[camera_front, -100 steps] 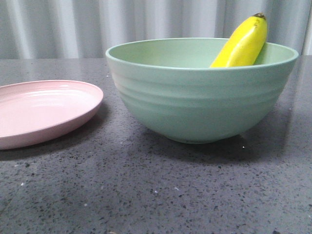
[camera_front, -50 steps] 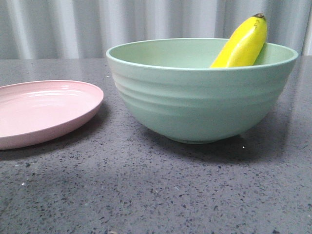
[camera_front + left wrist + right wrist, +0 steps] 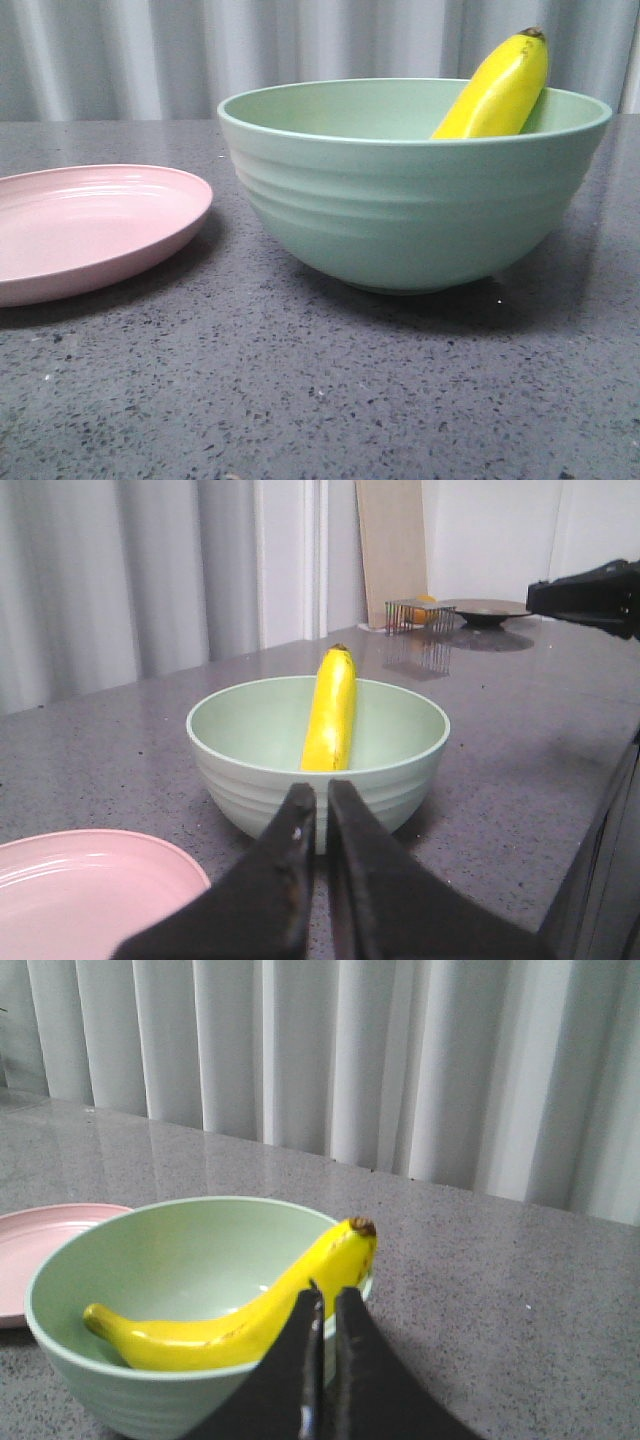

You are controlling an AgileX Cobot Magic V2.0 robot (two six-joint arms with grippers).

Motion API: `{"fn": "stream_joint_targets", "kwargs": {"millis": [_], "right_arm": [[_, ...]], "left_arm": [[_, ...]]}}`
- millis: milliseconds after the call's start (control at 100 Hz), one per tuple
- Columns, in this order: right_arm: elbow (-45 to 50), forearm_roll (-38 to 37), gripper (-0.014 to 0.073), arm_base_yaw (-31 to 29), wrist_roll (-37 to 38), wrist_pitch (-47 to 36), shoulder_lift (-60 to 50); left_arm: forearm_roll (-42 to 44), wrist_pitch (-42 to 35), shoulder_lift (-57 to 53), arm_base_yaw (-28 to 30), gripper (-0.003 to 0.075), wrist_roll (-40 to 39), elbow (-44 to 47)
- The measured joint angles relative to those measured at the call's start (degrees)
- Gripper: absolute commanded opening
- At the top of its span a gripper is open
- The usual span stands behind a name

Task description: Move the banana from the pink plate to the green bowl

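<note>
The yellow banana (image 3: 500, 90) lies in the pale green bowl (image 3: 410, 210), its dark tip leaning up over the bowl's right rim. The pink plate (image 3: 90, 225) sits empty to the left of the bowl. No gripper shows in the front view. In the left wrist view my left gripper (image 3: 322, 792) is shut and empty, held short of the bowl (image 3: 250, 770), with the banana (image 3: 332, 715) and the plate (image 3: 80, 900) in view. In the right wrist view my right gripper (image 3: 328, 1300) is shut and empty, just outside the bowl (image 3: 120, 1260) near the banana (image 3: 240, 1325).
A pale curtain hangs behind the grey speckled table (image 3: 320, 400). The left wrist view shows a wire rack (image 3: 415, 613), a dark dish (image 3: 490, 608) and a wooden board (image 3: 392, 550) at the far end, the table edge (image 3: 600, 810), and my right arm (image 3: 590, 595).
A faint shadow on the near table has lightened. The bowl, banana and plate have not moved.
</note>
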Motion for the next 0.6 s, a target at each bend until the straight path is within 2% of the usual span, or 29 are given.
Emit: {"fn": "stream_joint_targets", "kwargs": {"millis": [160,600], "right_arm": [[2.94,0.00,-0.0065,0.00,0.00,-0.12,-2.52],[5.64,-0.26,-0.0065,0.00,0.00,-0.35,-2.56]], "left_arm": [[0.00,-1.26,-4.85,0.00,-0.0020,0.00,3.04],[0.00,-1.42,-5.14,0.00,-0.0020,0.00,4.91]]}}
